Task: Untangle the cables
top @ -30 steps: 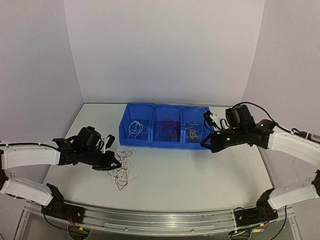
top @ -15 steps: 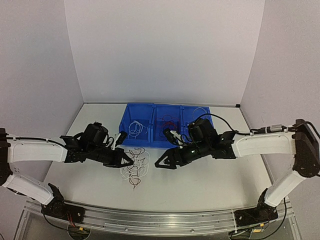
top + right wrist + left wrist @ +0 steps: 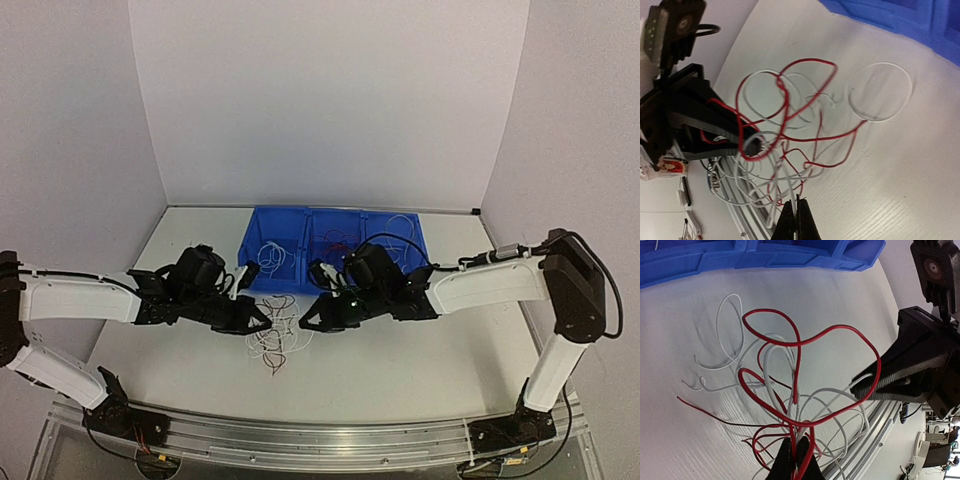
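Cables (image 3: 273, 338) tangled btwn left gripper (image 3: 262, 322) & right gripper (image 3: 306, 322), both clamped on strands; blue bins (image 3: 285, 222) just behind.

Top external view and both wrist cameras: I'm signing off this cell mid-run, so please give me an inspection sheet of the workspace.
Surface: white table, no spills seen.
Job's things: cables, red and white, tangled in front of the blue bins; more wires lie in the bins.
Clutter: nothing seen.
Grippers: left gripper shut on red and white cables; right gripper shut on a white one.
Cables: black robot lead loops over the right arm.
Surroundings: plain walls, metal rail.
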Controlling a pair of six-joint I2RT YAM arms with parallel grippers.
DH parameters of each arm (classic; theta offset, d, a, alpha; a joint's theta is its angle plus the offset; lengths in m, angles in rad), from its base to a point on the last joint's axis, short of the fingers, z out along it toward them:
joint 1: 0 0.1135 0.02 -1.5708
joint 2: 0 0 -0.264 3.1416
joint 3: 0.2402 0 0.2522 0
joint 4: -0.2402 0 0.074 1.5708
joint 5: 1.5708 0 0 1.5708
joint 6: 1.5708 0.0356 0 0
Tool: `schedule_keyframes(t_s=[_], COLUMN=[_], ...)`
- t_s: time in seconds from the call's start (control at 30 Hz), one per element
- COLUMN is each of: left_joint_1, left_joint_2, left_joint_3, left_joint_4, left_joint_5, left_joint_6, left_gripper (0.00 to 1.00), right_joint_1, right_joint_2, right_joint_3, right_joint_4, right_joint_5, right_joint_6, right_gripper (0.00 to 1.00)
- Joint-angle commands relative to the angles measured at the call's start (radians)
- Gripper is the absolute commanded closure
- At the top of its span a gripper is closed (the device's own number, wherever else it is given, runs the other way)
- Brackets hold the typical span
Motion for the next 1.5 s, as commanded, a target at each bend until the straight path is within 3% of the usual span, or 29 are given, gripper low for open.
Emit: schedule_keyframes(t_s=[0.0,0.1,0.17,0.23,0.3,0.63,0.73,0.9,1.13,1.33,1.47], left_joint_1=[-0.002,0.001,0.005,0.009,0.015,0.017,0.017,0.017,0.016,0.015,0.014], left_joint_2=[-0.038,-0.067,-0.086,-0.109,-0.129,-0.094,-0.051,0.004,-0.014,-0.053,-0.060], left_joint_3=[0.055,0.048,0.039,0.018,-0.013,0.001,0.034,0.059,0.028,-0.006,-0.032], left_joint_4=[-0.174,-0.296,-0.387,-0.434,-0.434,-0.197,-0.182,-0.169,-0.142,-0.121,-0.097], left_joint_5=[-0.227,-0.389,-0.474,-0.511,-0.510,-0.349,-0.337,-0.327,-0.283,-0.265,-0.233], left_joint_6=[-0.064,-0.138,-0.196,-0.230,-0.241,-0.113,-0.088,-0.075,-0.084,-0.108,-0.116], left_gripper=[0.83,0.66,0.71,0.78,0.74,0.08,0.00,0.00,0.00,0.00,0.01], right_joint_1=[0.001,-0.007,-0.017,-0.042,-0.056,-0.062,-0.062,-0.062,-0.062,-0.062,-0.065], right_joint_2=[-0.169,-0.265,-0.348,-0.435,-0.517,-0.690,-0.678,-0.534,-0.131,0.257,0.435], right_joint_3=[-0.050,-0.091,-0.131,-0.173,-0.203,-0.073,-0.016,0.146,0.539,0.944,1.113], right_joint_4=[-0.328,-0.518,-0.608,-0.644,-0.647,-0.637,-0.616,-0.569,-0.494,-0.477,-0.476], right_joint_5=[0.520,0.846,0.968,0.993,0.938,0.577,0.547,0.447,0.373,0.508,0.623], right_joint_6=[-0.012,-0.030,-0.038,-0.049,-0.092,-0.305,-0.331,-0.366,-0.401,-0.468,-0.527], right_gripper=[1.00,1.00,1.00,1.00,1.00,1.00,1.00,1.00,1.00,1.00,1.00])
